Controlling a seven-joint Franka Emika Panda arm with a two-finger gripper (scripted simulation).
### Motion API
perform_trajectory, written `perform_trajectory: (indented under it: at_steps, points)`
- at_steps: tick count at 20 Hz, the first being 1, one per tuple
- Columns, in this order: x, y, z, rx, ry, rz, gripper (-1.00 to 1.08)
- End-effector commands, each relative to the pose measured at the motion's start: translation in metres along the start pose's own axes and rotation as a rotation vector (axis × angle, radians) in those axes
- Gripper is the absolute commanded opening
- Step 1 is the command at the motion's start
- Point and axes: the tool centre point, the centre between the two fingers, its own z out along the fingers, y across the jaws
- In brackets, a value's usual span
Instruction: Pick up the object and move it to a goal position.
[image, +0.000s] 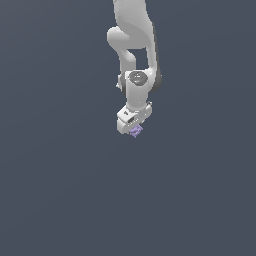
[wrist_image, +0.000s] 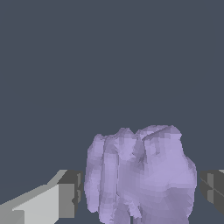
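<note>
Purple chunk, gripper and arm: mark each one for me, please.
purple chunk (wrist_image: 140, 175), wrist view: middle of its lumpy face.
gripper (image: 133, 125), exterior view: at its tip, just above the chunk.
arm (image: 137, 85), exterior view: the round joint above the white hand.

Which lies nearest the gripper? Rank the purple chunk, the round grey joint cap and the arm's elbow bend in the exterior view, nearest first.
1. Purple chunk: at the tip of the gripper, between its fingers.
2. Round grey joint cap: above the gripper, on the wrist.
3. Elbow bend: highest up, slightly toward the exterior view's left.
</note>
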Motion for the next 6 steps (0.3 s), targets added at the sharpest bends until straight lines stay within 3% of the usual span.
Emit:
perform_trajectory:
  at_steps: [1,6]
  points:
    - [-0.0032,-0.0027,-0.001,0.0,0.0,0.0,-1.0]
    - [-0.0033,-0.0032,-0.0013,0.0,0.0,0.0,-1.0]
